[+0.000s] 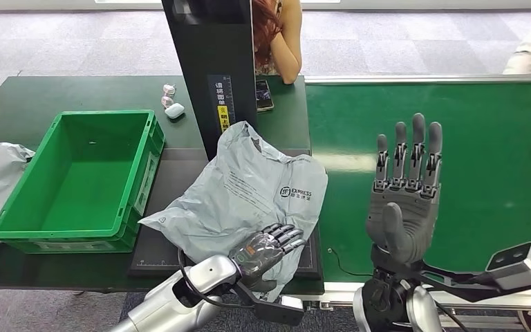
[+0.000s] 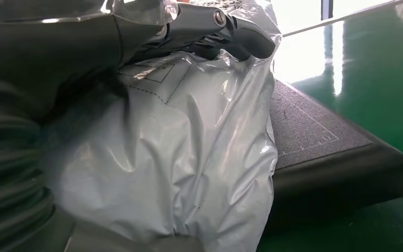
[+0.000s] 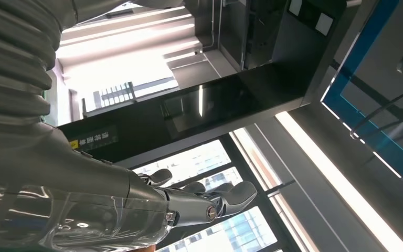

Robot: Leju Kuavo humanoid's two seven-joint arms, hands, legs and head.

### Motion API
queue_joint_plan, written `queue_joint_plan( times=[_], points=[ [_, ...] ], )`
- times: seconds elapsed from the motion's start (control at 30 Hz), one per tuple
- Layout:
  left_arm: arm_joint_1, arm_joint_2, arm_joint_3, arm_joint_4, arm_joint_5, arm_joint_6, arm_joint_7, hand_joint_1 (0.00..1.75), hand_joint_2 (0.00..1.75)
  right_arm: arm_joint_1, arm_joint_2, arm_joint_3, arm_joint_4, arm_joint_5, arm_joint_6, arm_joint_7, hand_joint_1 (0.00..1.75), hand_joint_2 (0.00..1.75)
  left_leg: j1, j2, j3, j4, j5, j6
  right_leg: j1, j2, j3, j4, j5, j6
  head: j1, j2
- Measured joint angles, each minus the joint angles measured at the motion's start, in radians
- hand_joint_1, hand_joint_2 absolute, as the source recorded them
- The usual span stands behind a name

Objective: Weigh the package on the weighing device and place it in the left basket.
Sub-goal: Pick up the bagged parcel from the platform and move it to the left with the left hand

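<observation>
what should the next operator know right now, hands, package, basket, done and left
Left robot hand: grips the near edge of the grey package, thumb under, fingers on top.
Right robot hand: raised over the green belt, fingers spread, holding nothing.
Package: lying on the black weighing device, at the foot of the dark column.
Green basket: to the left of the device, no package inside.
Done: package is on the device.
Left: lift it and place it in the green basket.

The dark green tabletop (image 1: 21, 97) carries a green basket (image 1: 83, 180) near its left edge, a black weighing platform (image 1: 159, 252) at the front edge, and an earbud case (image 1: 174, 110) toward the rear.
</observation>
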Motion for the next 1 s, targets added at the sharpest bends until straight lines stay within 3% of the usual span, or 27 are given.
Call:
queue_joint_plan(
  times=[0.33,0.5,0.77,1.0],
  points=[
    [-0.002,0.016,-0.005,-0.028,0.018,0.057,0.002,1.75,1.75,0.006,0.0,0.0,0.0,0.001,0.016,0.018,0.0,1.75,0.0,0.0,0.0,0.0,0.001,0.0,0.0,0.0,0.0,0.0,0.001,0.0,0.0,0.0],
    [0.0,0.035,0.024,-0.081,0.053,0.161,0.008,1.75,1.75,0.021,0.0,-0.001,0.004,0.026,-0.017,0.031,0.0,1.75,0.0,0.0,0.0,0.0,0.002,-0.001,0.0,0.0,0.0,0.001,0.002,-0.001,0.0,0.0],
    [0.063,0.051,0.217,-0.351,0.108,0.436,-0.021,1.75,1.75,0.056,0.0,0.001,0.04,0.067,-0.083,0.059,0.0,1.75,0.0,0.0,-0.002,-0.001,0.002,-0.002,0.0,0.0,-0.003,0.001,0.001,-0.001,0.0,0.0],
    [0.14,0.06,0.411,-0.569,0.205,0.63,-0.11,1.75,1.75,0.077,0.0,0.015,0.113,0.063,-0.11,0.07,0.0,1.75,0.0,0.0,-0.002,-0.002,0.002,-0.002,0.0,0.0,-0.004,0.001,0.0,-0.002,0.0,0.0]
  ],
)
